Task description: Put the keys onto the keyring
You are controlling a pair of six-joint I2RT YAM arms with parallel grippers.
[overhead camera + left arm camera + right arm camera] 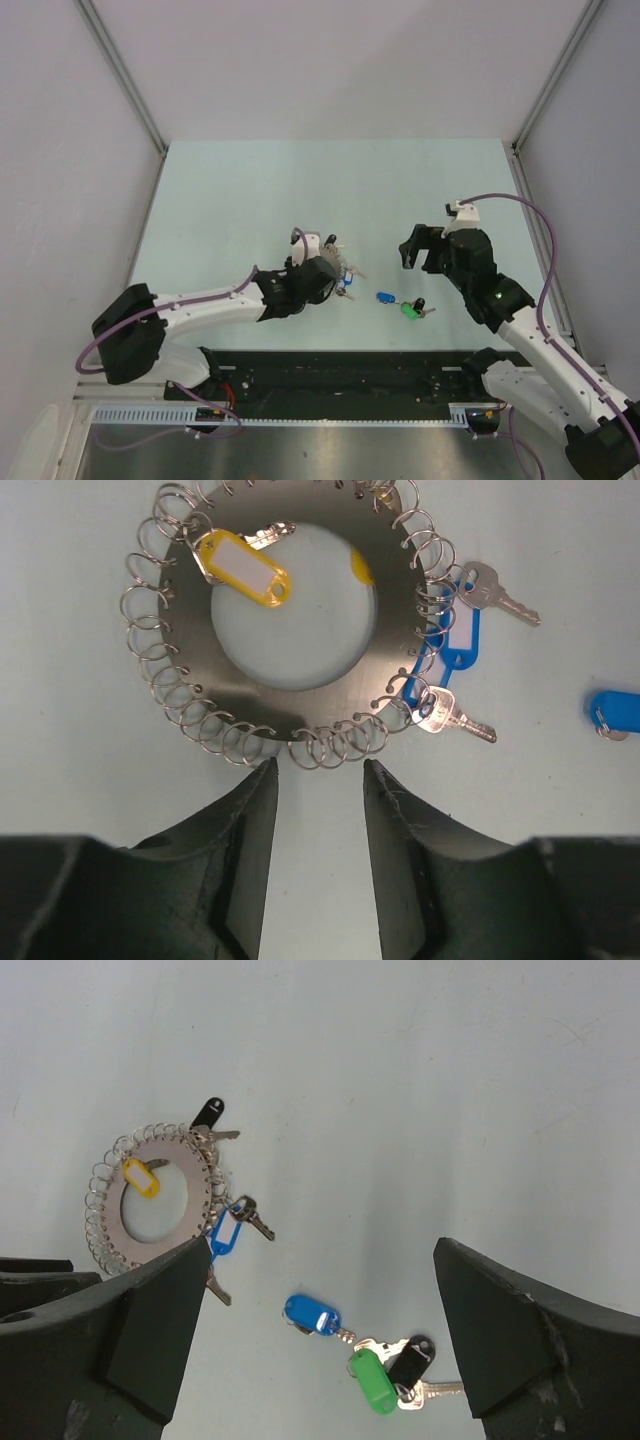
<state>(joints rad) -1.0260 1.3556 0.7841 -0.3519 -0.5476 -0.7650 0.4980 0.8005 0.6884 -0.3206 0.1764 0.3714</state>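
The keyring (390, 600) lies flat on the table, a grey disc edged with wire loops. A yellow-tagged key (245, 570) and a blue-tagged pair of keys (455, 650) hang on its loops, and a black-tagged one (207, 1112) lies at its far edge. My left gripper (318, 770) is partly open right at the ring's near edge, with only bare table between its fingers. Loose keys with blue (312, 1312), green (372, 1380) and black (410, 1360) tags lie to the right of the keyring (335, 262). My right gripper (322, 1242) hangs wide open above them, holding nothing.
The pale green table (250, 190) is boxed in by white walls on three sides. A black rail (340, 370) with the arm bases runs along the near edge. All three loose key tags, blue (385, 297), green and black, lie between the two arms.
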